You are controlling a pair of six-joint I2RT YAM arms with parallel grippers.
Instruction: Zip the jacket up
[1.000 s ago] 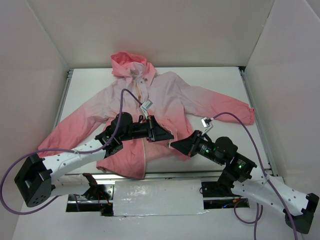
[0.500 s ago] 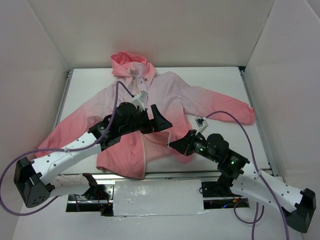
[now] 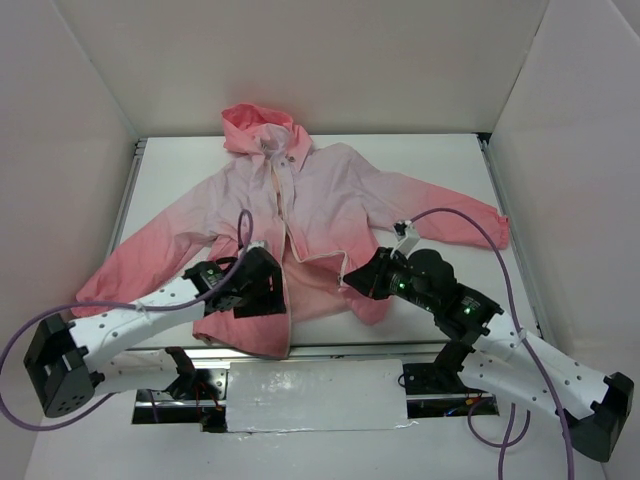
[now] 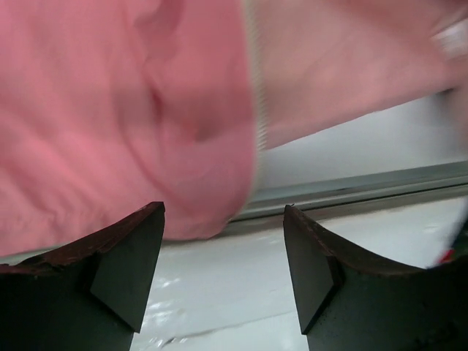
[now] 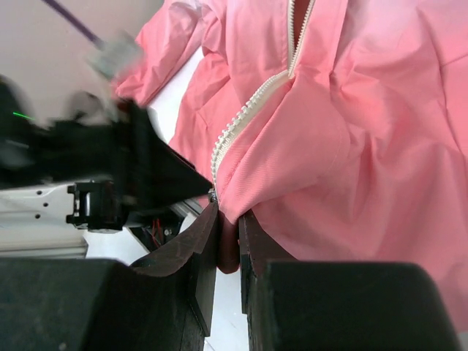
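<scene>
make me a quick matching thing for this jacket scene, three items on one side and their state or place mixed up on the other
Column A
1. left tool
2. right tool
3. hood

Column B
a. coral pink, at the far end
b. shut on the front edge of the jacket
c. open, holding nothing

Pairs: 1-c, 2-b, 3-a

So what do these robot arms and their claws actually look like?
Both the left arm and right arm are white tubes dotted with small holes, with chunky black joints. A purple cable loops to each wrist, and tiny green lights glow on the right one. The left gripper and right gripper are black, with two dark wedge-shaped fingers.
</scene>
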